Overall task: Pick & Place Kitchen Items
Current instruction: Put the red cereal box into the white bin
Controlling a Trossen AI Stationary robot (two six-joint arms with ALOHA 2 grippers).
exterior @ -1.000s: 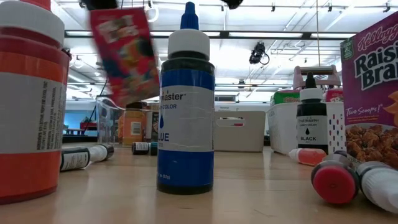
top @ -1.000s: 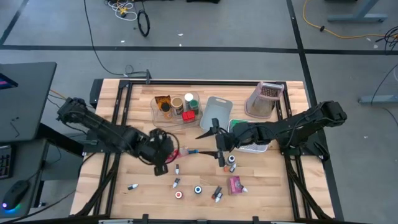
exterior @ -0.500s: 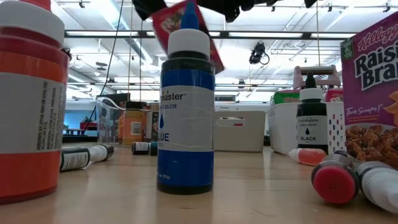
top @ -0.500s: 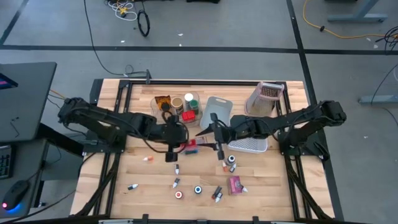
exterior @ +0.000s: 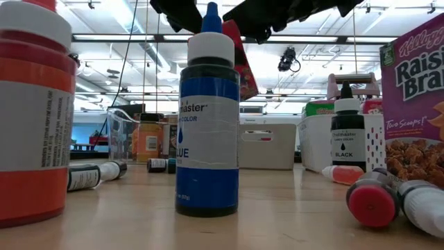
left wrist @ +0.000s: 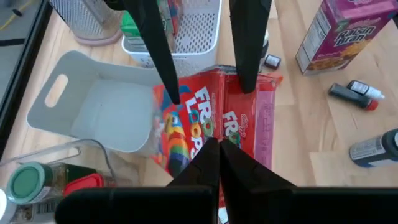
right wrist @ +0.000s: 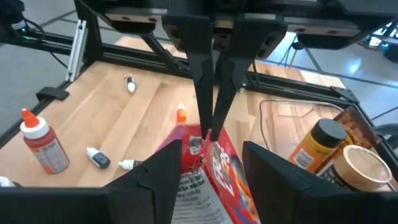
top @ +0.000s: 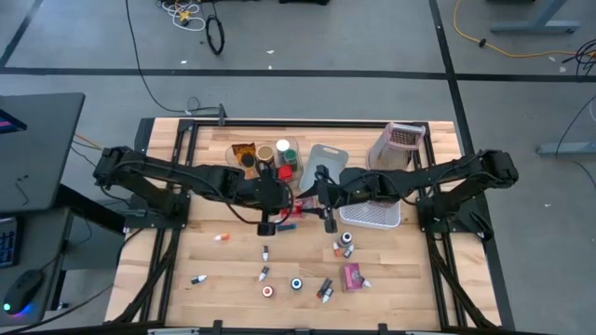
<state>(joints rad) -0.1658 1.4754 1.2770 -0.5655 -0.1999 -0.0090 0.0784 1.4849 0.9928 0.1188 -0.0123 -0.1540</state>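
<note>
A red Froot Loops box [top: 296, 207] hangs in the air over the table's middle, between my two grippers. My left gripper [top: 283, 205] reaches in from the left and is shut on it [left wrist: 214, 146]. My right gripper [top: 313, 199] comes from the right and is open. Its two fingers [left wrist: 175, 93] stand on either side of the box's other end [right wrist: 211, 180]. Whether they touch it, I cannot tell. In the low view the box [exterior: 239, 66] shows tilted, high behind the blue bottle [exterior: 208, 118]. My left gripper pinches the red box between its two shut fingers at the edge of the end that faces it [left wrist: 219, 132]. The fingers come slanting down from the table's left. The box is lifted clear of the table and sits tilted.
A clear bin [top: 265, 158] with jars, a grey bin [top: 324, 160], a white perforated bin [top: 372, 216] and a tipped pink-rimmed bin [top: 399, 144] lie along the far side. Small bottles [top: 296, 283] and a Raisin Bran box [top: 352, 276] are scattered on the near half.
My left gripper has carried the red box up and toward the table's right and far side, from near-left of centre to the middle. The box has risen and tipped in the low view. My right gripper has shifted slightly farther and down, toward the box.
</note>
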